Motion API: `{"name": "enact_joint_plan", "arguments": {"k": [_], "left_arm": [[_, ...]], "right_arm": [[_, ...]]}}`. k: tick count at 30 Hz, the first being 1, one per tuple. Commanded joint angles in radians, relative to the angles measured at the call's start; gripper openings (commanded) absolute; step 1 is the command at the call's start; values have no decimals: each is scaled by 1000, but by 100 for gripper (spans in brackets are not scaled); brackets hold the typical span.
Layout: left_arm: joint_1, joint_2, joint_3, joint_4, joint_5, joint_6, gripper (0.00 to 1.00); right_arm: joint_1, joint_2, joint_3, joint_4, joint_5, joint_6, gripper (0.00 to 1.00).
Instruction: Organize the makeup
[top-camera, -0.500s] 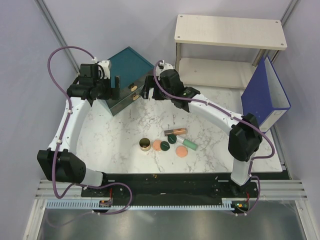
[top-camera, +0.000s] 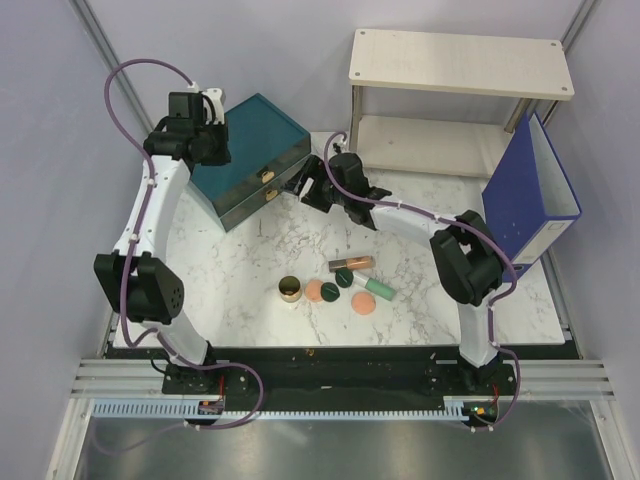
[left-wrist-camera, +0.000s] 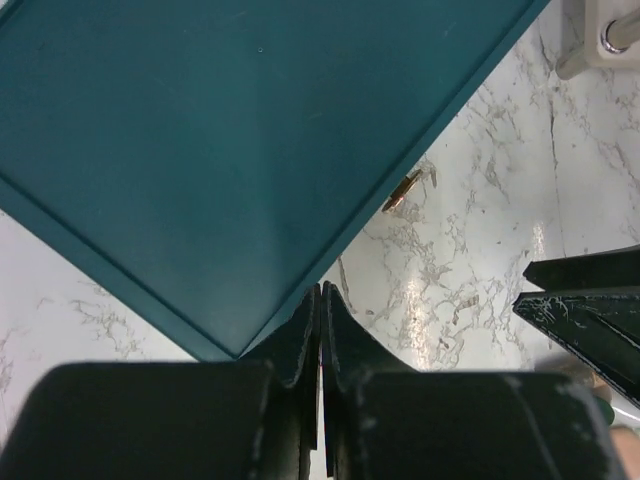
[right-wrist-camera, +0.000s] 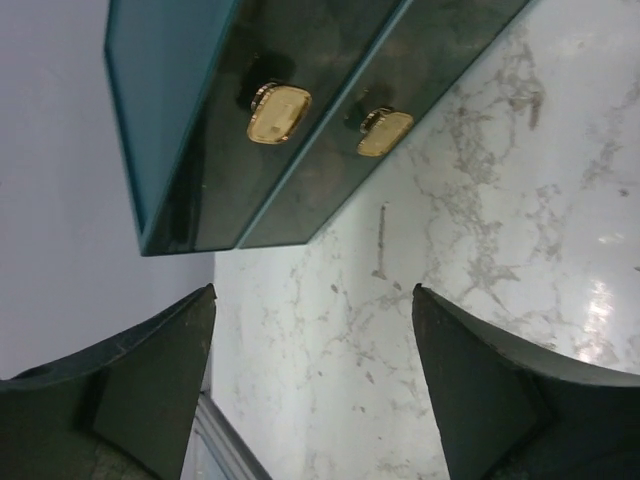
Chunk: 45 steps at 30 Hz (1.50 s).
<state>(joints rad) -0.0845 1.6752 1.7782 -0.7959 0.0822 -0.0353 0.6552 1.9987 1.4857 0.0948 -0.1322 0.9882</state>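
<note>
Gold knobs (right-wrist-camera: 279, 113) sit just ahead of the wide-open right claw (right-wrist-camera: 312, 292). Closing off-centre could slip and shove the teal drawer box (top-camera: 250, 135), which the shut left claw (left-wrist-camera: 320, 290) perhaps touches. Makeup (top-camera: 362, 302) lies loose on the surface (top-camera: 230, 270).

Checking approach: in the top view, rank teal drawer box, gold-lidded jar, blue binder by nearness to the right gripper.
1. Teal drawer box, beside the right gripper.
2. Gold-lidded jar, toward the bases.
3. Blue binder, far right.

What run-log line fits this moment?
left end effector: shut, at drawer box corner | right end effector: open, facing drawer knobs | makeup: on table
</note>
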Motion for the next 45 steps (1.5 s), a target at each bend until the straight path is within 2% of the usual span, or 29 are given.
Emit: {"name": "enact_joint_plan", "arguments": {"k": [1,4,7,10,13,14,15,25,30,31,32,33,35,45], "left_arm": [[8,95,78,-31,17,-47,2],[20,139,89,-31,19,-70,2],[52,161,93,-48,88,-101,2],[75,170,81,-49,125,-110,2],[83,175,75,-49,128,-110,2],[83,179,73,-51,134,-110,2],[83,184,72,-51,137,-113,2],[83,222,69,-84,162,-112,2],[83,247,73,-109,165,-107,2],[83,248,70,-108,166,-109,2],[83,250,67,-109,168,-107,2],[83,251,67,-111,172,-104,2],[83,259,66,-118,171,-101,2],[83,279,67,-121,172,-98,2]], "right_arm": [[0,54,-12,273,-113,179,83],[0,110,11,361,-165,227,84],[0,175,41,465,-207,273,88],[0,232,45,571,-222,381,88],[1,275,50,646,-216,411,84],[0,285,71,648,-222,415,79],[0,310,90,643,-227,415,77],[-9,426,228,700,-219,483,73],[-22,460,285,626,-215,455,67],[-26,463,294,628,-205,463,65],[-28,477,301,631,-202,467,54],[-29,486,312,629,-204,478,50],[-37,509,347,622,-208,494,46],[-37,494,361,543,-192,434,48]]}}
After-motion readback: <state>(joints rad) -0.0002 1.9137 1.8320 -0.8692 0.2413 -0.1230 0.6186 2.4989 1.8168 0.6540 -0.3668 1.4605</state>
